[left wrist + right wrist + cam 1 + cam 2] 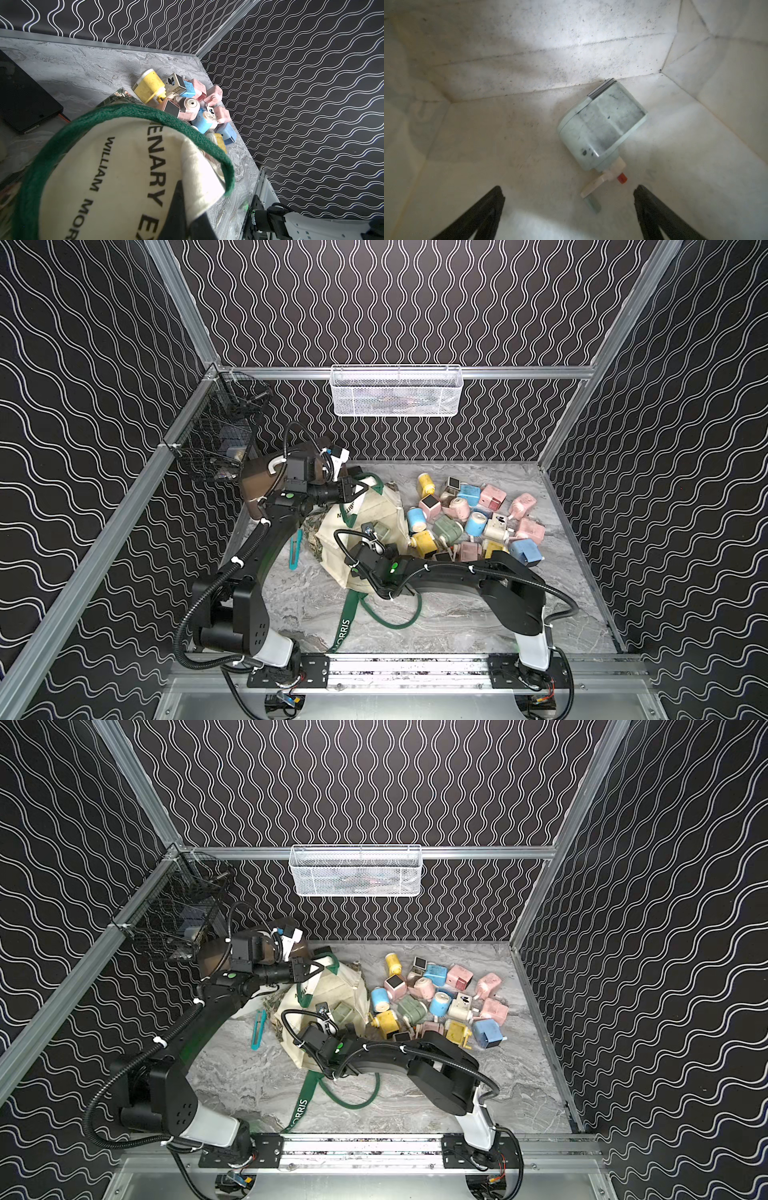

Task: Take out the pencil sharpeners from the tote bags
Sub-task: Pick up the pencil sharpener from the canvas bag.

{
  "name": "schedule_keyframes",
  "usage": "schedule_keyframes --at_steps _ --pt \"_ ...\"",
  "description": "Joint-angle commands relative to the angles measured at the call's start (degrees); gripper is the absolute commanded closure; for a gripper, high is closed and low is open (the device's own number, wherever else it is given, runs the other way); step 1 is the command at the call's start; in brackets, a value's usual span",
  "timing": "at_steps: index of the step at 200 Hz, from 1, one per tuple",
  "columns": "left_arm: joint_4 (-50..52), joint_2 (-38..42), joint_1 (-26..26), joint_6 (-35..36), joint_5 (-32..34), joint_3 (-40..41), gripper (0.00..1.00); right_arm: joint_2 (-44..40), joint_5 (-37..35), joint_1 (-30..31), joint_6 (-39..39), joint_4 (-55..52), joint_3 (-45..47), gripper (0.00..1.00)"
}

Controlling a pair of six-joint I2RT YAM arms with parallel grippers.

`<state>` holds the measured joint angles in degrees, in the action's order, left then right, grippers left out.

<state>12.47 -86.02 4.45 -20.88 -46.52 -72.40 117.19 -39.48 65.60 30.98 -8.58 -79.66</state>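
Now, your right gripper [569, 188] hangs wide open and empty inside the cream canvas tote bag with dark green straps [374, 510], just short of a pale green plastic crank sharpener [600, 126] on the bag's floor. Your left gripper [356, 489] pinches the bag's rim. The sharpener looks light, rigid and smooth, so clamp its boxy body, not the thin cream crank [592, 185].

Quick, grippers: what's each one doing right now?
Left gripper: shut on the bag rim.
Right gripper: open inside the bag, facing a green sharpener, holding nothing.
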Motion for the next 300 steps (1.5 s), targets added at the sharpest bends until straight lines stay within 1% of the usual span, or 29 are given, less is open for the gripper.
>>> schedule_keyframes --at_steps 1,19,41,64,79,99,111,135,150,167,183,205,223,244,270,300 --pt "-3.59 0.48 -0.23 0.32 -1.64 -0.20 1.00 2.74 -6.86 -1.03 3.44 0.47 -1.48 0.01" --pt "-3.75 0.39 -0.27 0.13 -1.75 -0.24 1.00 4.05 -6.69 -2.11 3.57 3.34 -0.93 0.01" --pt "-3.92 0.50 -0.23 -0.09 -1.87 -0.12 1.00 4.81 -4.58 -3.72 4.24 7.27 0.29 0.00" --pt "-3.98 0.67 -0.27 -0.07 -1.83 -0.02 1.00 5.01 1.29 -5.29 2.46 14.85 2.83 0.00" --pt "-3.99 0.67 -0.24 -0.04 -1.94 -0.11 1.00 6.02 3.08 -6.02 2.50 13.92 1.41 0.00" --pt "-4.03 0.50 -0.25 -0.17 -1.99 -0.20 1.00 8.42 4.99 -6.63 0.07 10.90 -2.06 0.00" --pt "-4.03 0.46 -0.29 -0.14 -2.13 -0.15 1.00 9.25 5.76 -6.82 -1.95 11.01 -2.60 0.01" --pt "-4.12 0.46 -0.37 -0.30 -2.00 -0.19 1.00 9.38 7.93 -8.03 -3.15 12.63 -1.31 0.05" --pt "-4.01 0.41 -0.36 -0.21 -2.10 -0.20 1.00 9.32 10.11 -9.18 -2.73 11.75 -1.35 0.09" --pt "-4.03 0.46 -0.32 -0.20 -2.07 -0.20 1.00 8.78 10.26 -10.03 -2.04 9.83 -1.15 0.13" --pt "-4.04 0.42 -0.32 -0.13 -2.08 -0.14 1.00 7.71 11.42 -10.23 -4.34 11.72 0.68 0.19" --pt "-3.86 0.24 -0.36 -0.09 -2.08 -0.28 1.00 6.71 15.38 -10.36 -9.17 13.00 2.00 0.23" --pt "-3.90 0.32 -0.32 -0.05 -1.99 -0.20 1.00 5.98 19.87 -10.34 -13.88 14.44 3.07 0.24" --pt "-3.93 0.28 -0.36 -0.09 -2.08 -0.23 1.00 4.89 23.87 -10.32 -17.32 15.22 4.16 0.24" --pt "-3.85 0.15 -0.48 -0.12 -2.12 -0.37 1.00 3.70 27.32 -10.40 -20.32 15.48 4.75 0.24" --pt "-3.94 -0.05 -0.47 -0.15 -2.15 -0.37 1.00 2.29 28.41 -10.36 -22.34 15.75 5.83 0.25"
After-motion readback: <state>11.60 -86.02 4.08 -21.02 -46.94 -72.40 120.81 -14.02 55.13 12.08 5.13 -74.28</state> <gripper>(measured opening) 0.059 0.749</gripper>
